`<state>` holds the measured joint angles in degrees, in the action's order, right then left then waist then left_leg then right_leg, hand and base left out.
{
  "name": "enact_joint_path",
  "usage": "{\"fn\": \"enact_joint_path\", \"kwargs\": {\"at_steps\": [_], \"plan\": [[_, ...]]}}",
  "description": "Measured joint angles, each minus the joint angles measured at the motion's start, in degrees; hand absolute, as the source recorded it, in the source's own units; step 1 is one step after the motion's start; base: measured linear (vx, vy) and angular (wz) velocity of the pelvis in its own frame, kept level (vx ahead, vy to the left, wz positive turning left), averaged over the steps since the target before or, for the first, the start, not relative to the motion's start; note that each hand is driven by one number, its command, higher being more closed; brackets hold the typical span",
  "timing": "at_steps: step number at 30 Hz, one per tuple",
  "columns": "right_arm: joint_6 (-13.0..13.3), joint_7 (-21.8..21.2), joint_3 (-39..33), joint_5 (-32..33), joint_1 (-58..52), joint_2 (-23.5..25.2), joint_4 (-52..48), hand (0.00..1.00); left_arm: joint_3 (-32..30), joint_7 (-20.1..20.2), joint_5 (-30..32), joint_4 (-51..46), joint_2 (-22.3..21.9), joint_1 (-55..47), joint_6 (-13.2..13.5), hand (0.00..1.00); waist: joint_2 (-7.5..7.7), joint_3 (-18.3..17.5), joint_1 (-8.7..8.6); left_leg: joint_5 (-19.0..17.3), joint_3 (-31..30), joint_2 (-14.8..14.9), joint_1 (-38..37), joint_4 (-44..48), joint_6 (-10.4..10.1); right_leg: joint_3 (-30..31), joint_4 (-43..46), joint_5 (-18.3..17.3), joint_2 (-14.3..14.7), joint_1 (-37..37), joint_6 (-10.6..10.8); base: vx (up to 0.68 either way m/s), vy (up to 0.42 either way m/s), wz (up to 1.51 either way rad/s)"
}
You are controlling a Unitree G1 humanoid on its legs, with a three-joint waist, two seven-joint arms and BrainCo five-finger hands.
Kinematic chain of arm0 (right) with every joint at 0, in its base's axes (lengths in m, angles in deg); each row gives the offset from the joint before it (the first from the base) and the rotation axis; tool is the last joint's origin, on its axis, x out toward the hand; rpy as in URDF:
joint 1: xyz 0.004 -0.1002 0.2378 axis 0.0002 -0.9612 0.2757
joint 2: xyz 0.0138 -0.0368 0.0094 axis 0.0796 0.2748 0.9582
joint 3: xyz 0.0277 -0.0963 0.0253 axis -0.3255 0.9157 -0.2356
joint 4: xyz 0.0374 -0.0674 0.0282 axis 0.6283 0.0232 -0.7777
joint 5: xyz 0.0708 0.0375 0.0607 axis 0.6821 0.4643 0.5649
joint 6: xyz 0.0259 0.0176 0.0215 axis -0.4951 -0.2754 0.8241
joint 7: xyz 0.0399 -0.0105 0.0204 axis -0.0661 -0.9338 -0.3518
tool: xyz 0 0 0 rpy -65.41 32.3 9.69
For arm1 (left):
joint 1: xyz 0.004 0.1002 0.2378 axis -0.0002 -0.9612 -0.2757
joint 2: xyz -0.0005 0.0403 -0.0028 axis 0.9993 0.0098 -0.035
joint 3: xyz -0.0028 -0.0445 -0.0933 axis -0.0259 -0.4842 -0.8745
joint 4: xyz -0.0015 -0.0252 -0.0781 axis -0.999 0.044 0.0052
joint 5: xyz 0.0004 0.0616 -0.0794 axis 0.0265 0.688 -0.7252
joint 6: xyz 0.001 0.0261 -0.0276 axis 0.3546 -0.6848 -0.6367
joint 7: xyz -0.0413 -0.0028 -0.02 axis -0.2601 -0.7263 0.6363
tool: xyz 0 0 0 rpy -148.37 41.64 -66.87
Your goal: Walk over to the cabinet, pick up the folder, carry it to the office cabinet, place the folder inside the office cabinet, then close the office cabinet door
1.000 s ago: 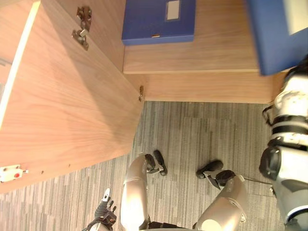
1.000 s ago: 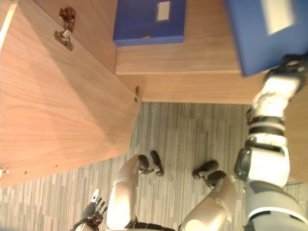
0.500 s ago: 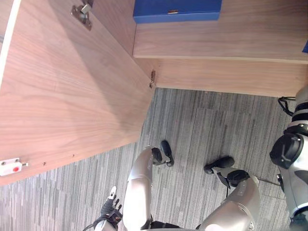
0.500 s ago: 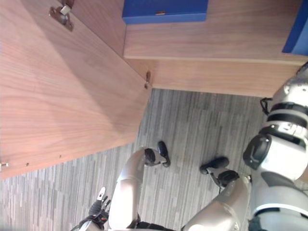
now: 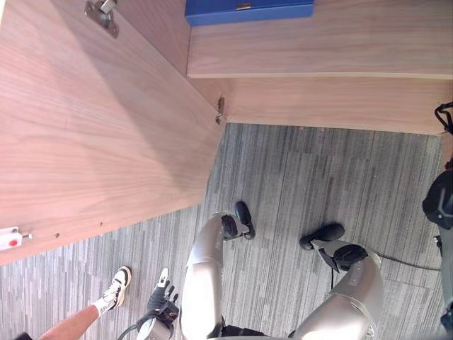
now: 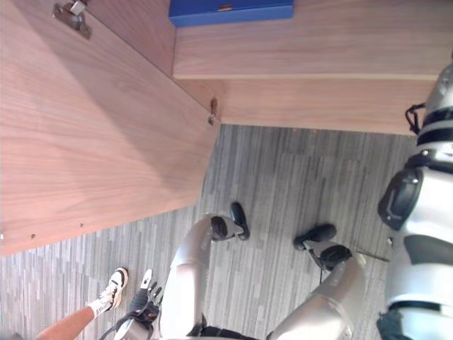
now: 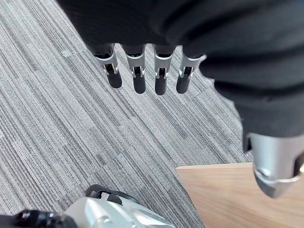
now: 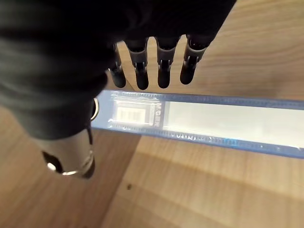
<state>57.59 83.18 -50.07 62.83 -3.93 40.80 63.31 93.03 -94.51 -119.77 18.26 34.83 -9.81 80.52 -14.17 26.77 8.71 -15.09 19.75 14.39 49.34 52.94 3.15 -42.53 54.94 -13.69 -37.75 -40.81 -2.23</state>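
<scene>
- cabinet door (image 5: 92, 127): swung wide open, out past the left hand's outer side. Not shut yet.
- person's shoe (image 5: 119, 282): new. A leg and a white sneaker have stepped onto the carpet (image 7: 57, 118) just beside the left hand. Half a second ago there was nobody there. Could get in the door's way, worth watching.
- left hand (image 5: 160, 301): hangs low over the carpet, fingers straight and loose, nothing in it. Idle.
- second blue folder (image 5: 249, 10): flat on the shelf (image 5: 318, 46), far up from the left hand. Same spot on the shelf as a second ago, so it's not the carried one.
- right hand (image 8: 118, 28): a second ago it held a blue folder up at the shelf. Now the fingers are straight, the thumb stands apart, and the hand is empty. The arm reaches up into the cabinet.
- folder (image 8: 213, 121): lies on the wood just past the right fingertips, spine label toward the hand. It looks just clear of the fingers, though I can't be sure of the gap. Most likely this is the carried one, now let go.
- Meaning: placing looks done. What's left is to pull the right arm out and close the door.
</scene>
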Motion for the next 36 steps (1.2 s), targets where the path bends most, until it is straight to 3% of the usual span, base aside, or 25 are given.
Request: {"fn": "enact_joint_path", "kwargs": {"at_steps": [5, 10, 17, 24, 36], "plan": [[-7.8, -3.4, 8.5, -5.0, 0.0, -0.5, 8.3, 0.0, 0.0, 0.6, -1.1, 0.1, 1.7, -0.8, -0.4, 0.0, 0.14, 0.1, 0.18, 1.1, -0.4, 0.8, -2.4, -2.3, -1.1, -1.3, -2.5, 0.2, 2.2, 2.9, -0.3, 0.06, -0.074, -0.05], [-16.5, -7.8, 18.3, -16.0, 0.0, -2.6, 18.1, 0.0, -0.4, 2.2, -1.0, 0.1, 2.3, -0.9, -1.3, 0.0, 0.21, 0.1, 0.12, 2.4, -0.8, 1.0, -4.8, -4.9, -2.1, -2.6, -4.7, 0.3, 3.9, 5.6, -0.5, 0.07, -0.083, 0.0], [-22.3, -13.0, 24.1, -30.8, -4.2, -3.6, 25.4, 0.0, -3.3, 4.0, 1.2, 0.0, 3.1, -0.9, -2.6, 0.0, 0.97, 0.3, 0.04, 3.0, -0.7, 1.5, -8.7, -7.3, -3.0, -2.9, -6.7, 0.3, 5.6, 9.0, -0.5, 0.06, -0.07, -0.03], [-24.5, -18.0, 19.0, -47.1, -11.7, -3.7, 28.3, 0.0, -8.3, 5.6, 3.3, -2.0, 3.5, -0.9, -2.9, 0.0, 2.12, 0.3, -0.49, 5.0, -0.8, 1.1, -10.6, -10.5, -3.7, -4.1, -8.6, 0.5, 6.4, 10.8, -0.8, 0.04, -0.077, 0.02], [-24.4, -20.0, 16.9, -48.1, -17.6, -3.7, 29.2, 0.0, -7.7, 6.9, 3.3, -4.3, 3.5, -1.2, -3.0, 0.0, 2.14, 0.3, -0.73, 7.4, 0.5, 1.8, -11.4, -14.8, -4.4, -4.3, -12.7, 2.0, 9.1, 10.0, -1.5, 0.03, -0.058, -0.05]]}}
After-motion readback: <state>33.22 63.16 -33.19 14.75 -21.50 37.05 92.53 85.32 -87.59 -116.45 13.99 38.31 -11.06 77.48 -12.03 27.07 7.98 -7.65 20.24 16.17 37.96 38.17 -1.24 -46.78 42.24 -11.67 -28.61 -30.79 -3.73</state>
